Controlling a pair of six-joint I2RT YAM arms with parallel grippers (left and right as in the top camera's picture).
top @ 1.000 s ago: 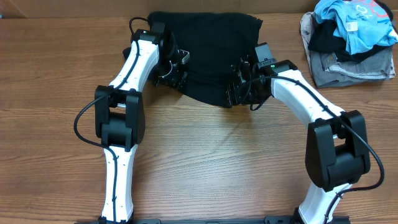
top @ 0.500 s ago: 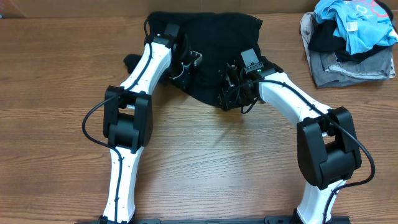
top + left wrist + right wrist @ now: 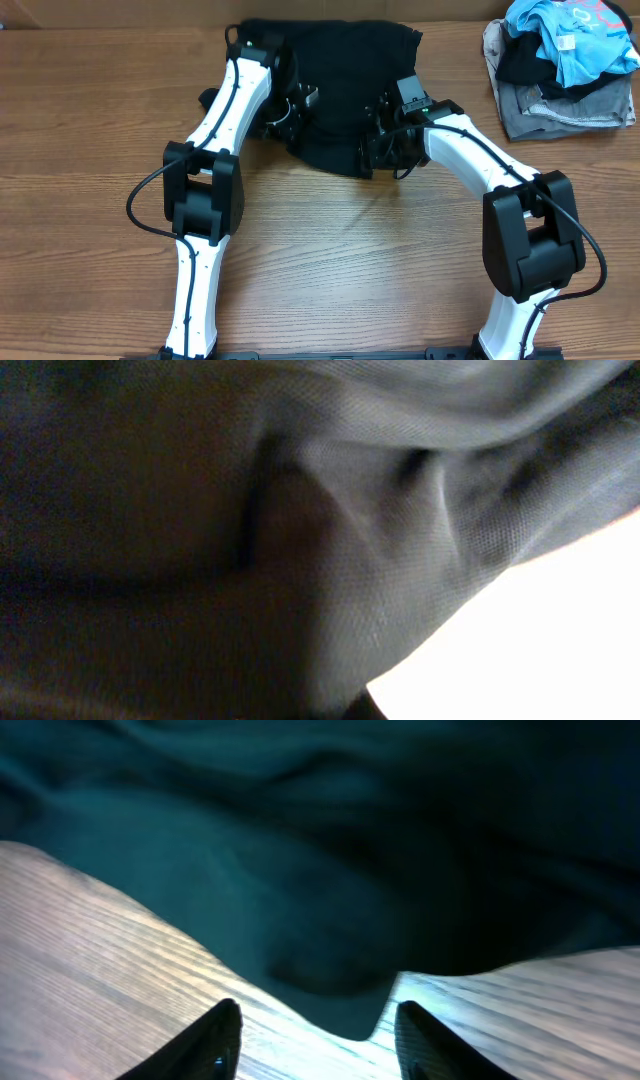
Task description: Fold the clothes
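The clothes (image 3: 345, 75) are one black garment, bunched at the far middle of the table. My left gripper (image 3: 296, 104) is pressed into its left side. In the left wrist view the dark cloth (image 3: 330, 540) fills the frame and hides the fingers; the gripper is shut on a fold of it. My right gripper (image 3: 377, 152) is at the garment's near right edge. In the right wrist view it (image 3: 317, 1012) stands open just above the wood. A corner of the hem (image 3: 345, 1015) lies between the fingertips (image 3: 226, 1020), touching neither.
A pile of other garments sits at the far right corner, a light-blue one (image 3: 580, 35) on top of a grey folded one (image 3: 560, 110). A black flap (image 3: 208, 98) pokes out to the left of my left arm. The table's far edge runs just behind the garment.
My left gripper has slid right into the garment's side and shut on the cloth. The right gripper stays at the near hem, still open, after a small shift left and back.
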